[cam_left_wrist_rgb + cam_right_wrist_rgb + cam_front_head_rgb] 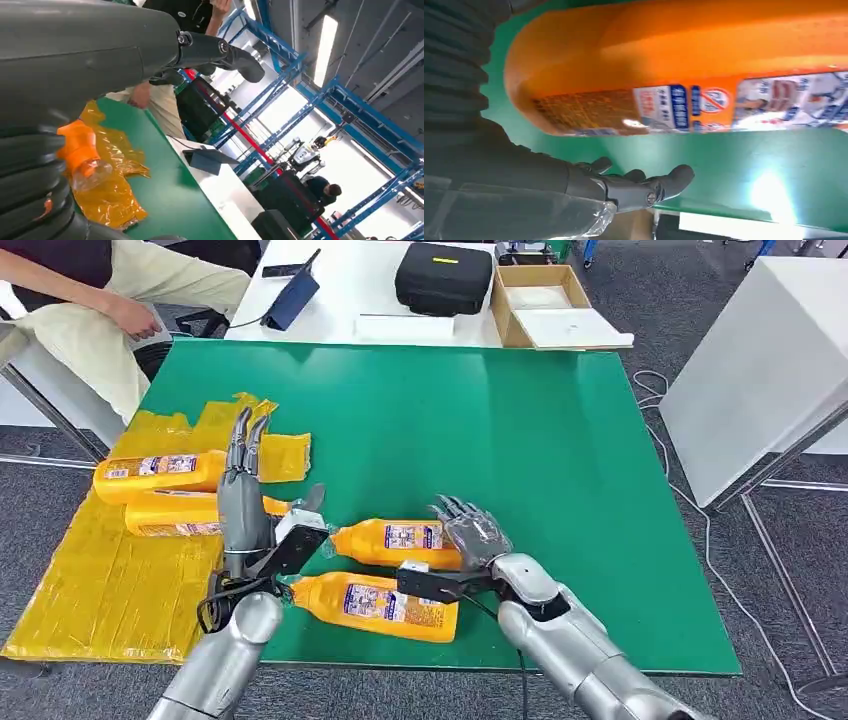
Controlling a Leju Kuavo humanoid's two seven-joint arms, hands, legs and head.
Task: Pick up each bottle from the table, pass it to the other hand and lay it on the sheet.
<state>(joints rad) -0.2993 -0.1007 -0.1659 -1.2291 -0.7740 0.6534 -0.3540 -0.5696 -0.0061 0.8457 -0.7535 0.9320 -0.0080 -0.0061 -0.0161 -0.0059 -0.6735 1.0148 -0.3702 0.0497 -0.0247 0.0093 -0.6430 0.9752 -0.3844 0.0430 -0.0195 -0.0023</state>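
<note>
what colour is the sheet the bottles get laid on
Translucent yellow, crinkled plastic sheet at the table's left end; clearest in the head view.

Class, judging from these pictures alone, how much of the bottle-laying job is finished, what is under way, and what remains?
Done: two bottles lie on the yellow sheet. Under way: the right hand rests at the base of the farther bottle on the green table, not visibly gripping; the left hand is open. Left: that bottle and the nearer bottle.
</note>
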